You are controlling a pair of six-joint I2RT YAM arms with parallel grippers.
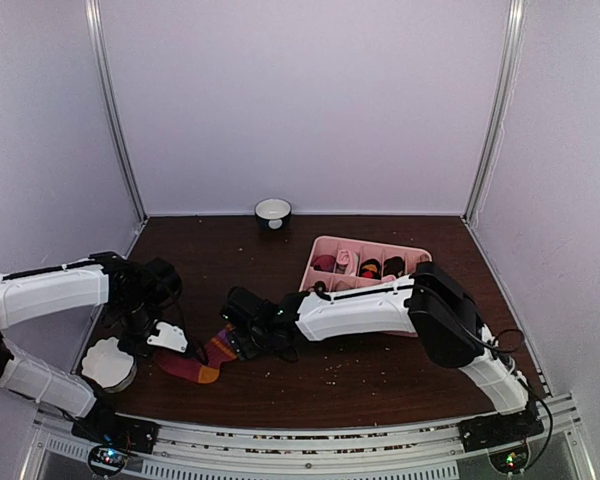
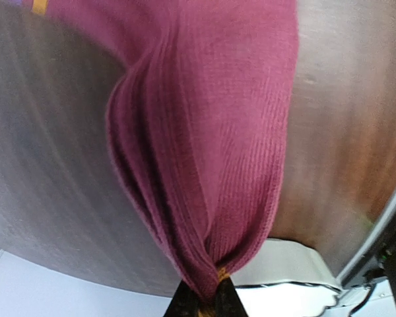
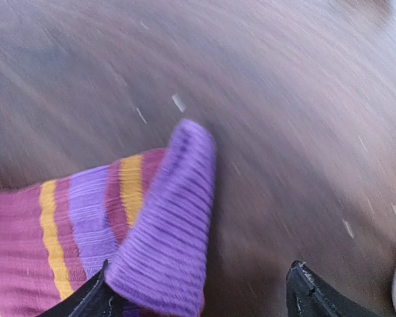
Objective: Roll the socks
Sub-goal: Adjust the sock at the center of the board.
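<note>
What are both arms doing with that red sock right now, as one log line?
left gripper: shut on dark red sock | right gripper: open, at its purple cuff | sock spans between them

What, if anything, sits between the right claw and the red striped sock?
Nothing visible does. The right gripper stands open at the red sock, with the purple cuff lying against one jaw. The left gripper is shut on the sock's red fabric.

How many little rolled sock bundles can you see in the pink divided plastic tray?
4, side by side in the back row of the pink divided plastic tray: maroon roll, pale pink roll, red-and-black roll, dark roll. The right arm covers the front row, so more may be hidden.
</note>
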